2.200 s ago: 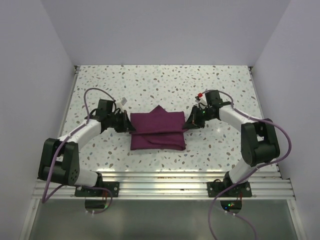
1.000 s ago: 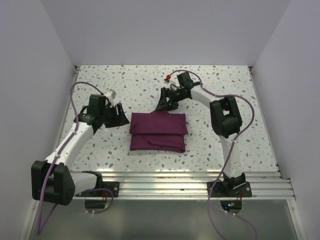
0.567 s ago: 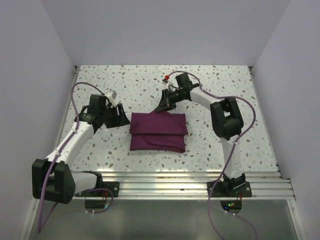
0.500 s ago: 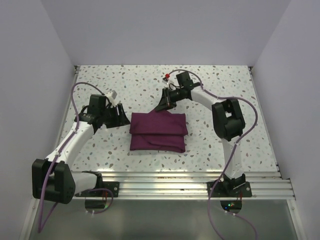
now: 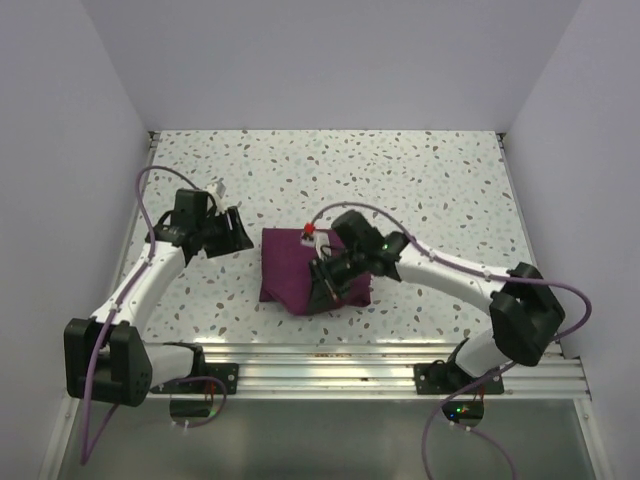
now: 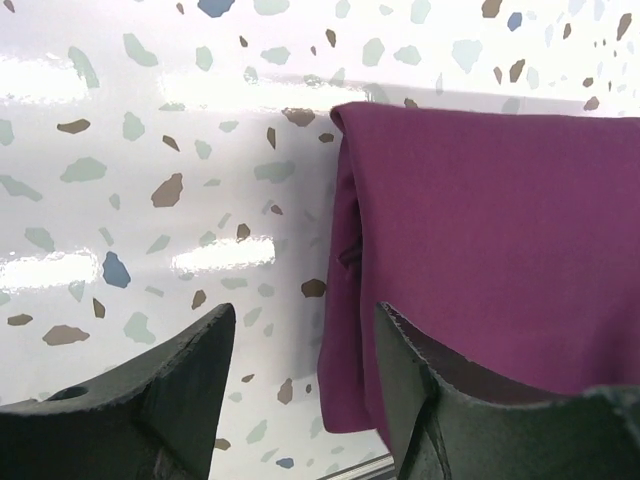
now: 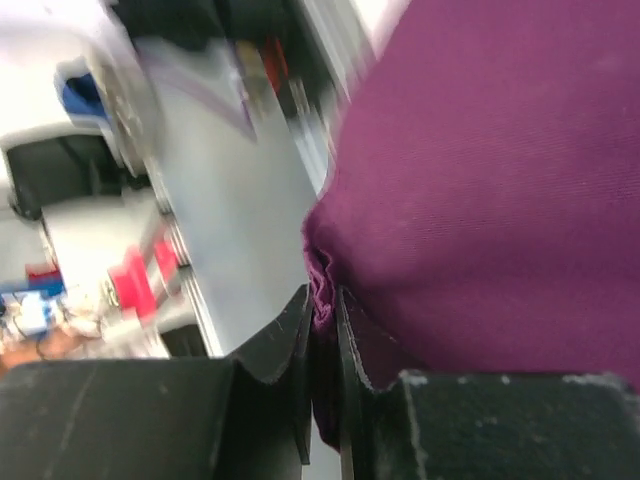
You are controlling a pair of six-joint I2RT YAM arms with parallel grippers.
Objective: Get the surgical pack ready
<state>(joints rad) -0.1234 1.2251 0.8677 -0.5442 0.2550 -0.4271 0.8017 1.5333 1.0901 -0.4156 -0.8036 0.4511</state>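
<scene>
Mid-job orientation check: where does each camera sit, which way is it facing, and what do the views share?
Top external: above and behind the arm bases, looking down on the table; shows both arms, left hand open beside the surgical pack, right hand on it.
Left wrist: on the left arm, looking down past its own open fingers at the pack's folded edge.
Right wrist: on the right arm, close in and blurred; its fingers pinch the pack's fabric.
Shared: all three see the pack.
</scene>
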